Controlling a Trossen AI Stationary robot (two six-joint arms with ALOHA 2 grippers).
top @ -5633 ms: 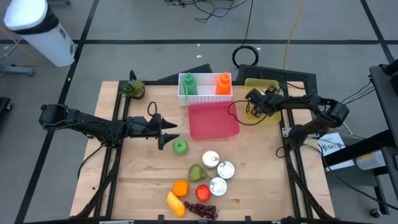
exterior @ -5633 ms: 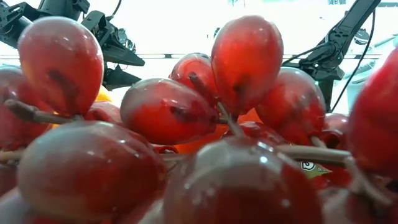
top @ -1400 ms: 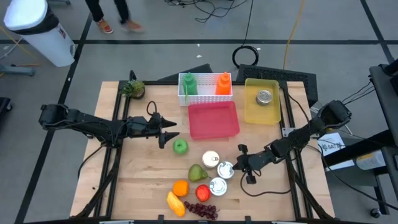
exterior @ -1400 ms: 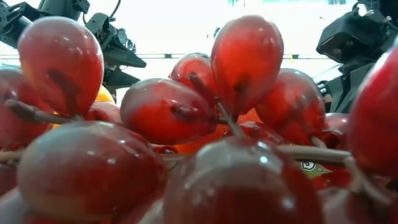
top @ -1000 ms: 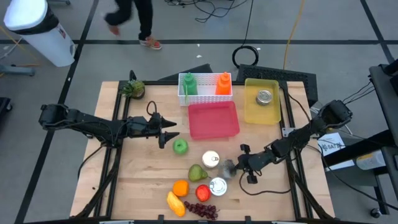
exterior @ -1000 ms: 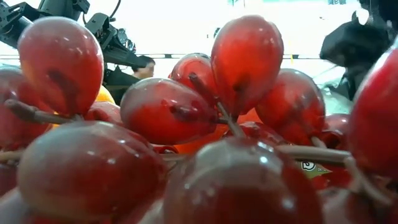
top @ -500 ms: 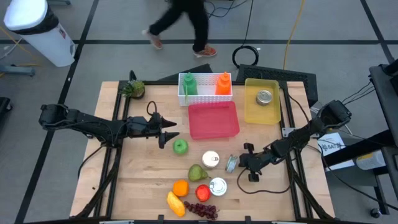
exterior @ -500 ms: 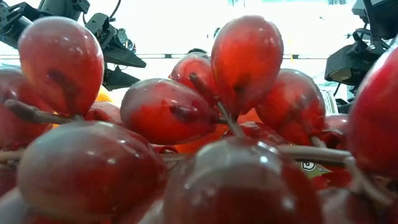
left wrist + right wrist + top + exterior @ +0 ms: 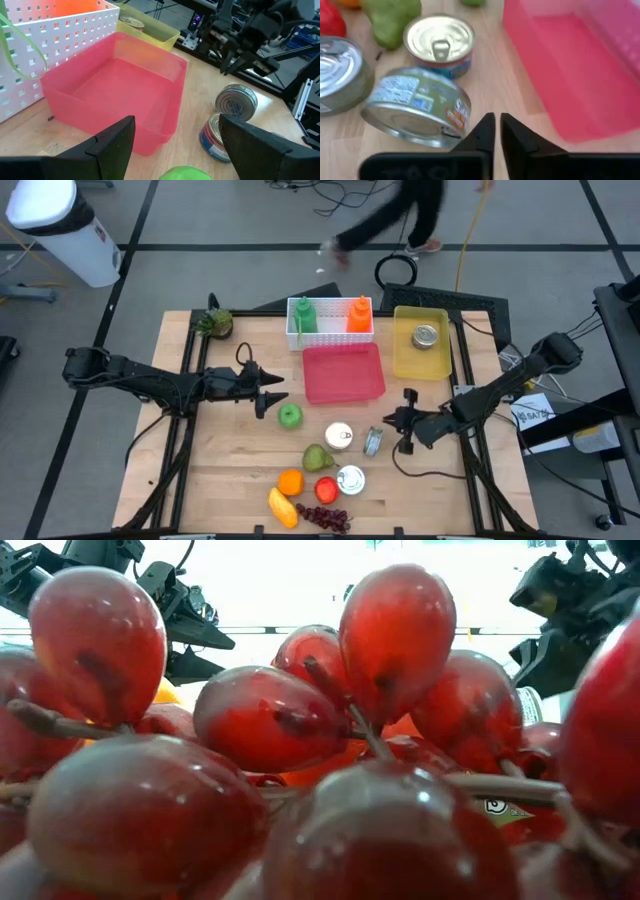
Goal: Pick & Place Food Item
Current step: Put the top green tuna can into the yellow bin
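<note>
Robot body: two dark, slender articulated arms, both matt black throughout.

The left arm (image 9: pixel 150 380) is built of thin black links with bulkier rounded joint housings, a black cable looping loose above its wrist; the left gripper (image 9: pixel 268 398) ends in two pointed, wedge-shaped black fingers (image 9: pixel 112 142) with flat, smooth inner faces. The right arm (image 9: pixel 500 390) matches it in build, with a rounded dark housing at its outer joint and a thin black cable trailing beneath; the right gripper (image 9: pixel 405 420) carries two narrow, tapering black fingers (image 9: pixel 482 132).
</note>
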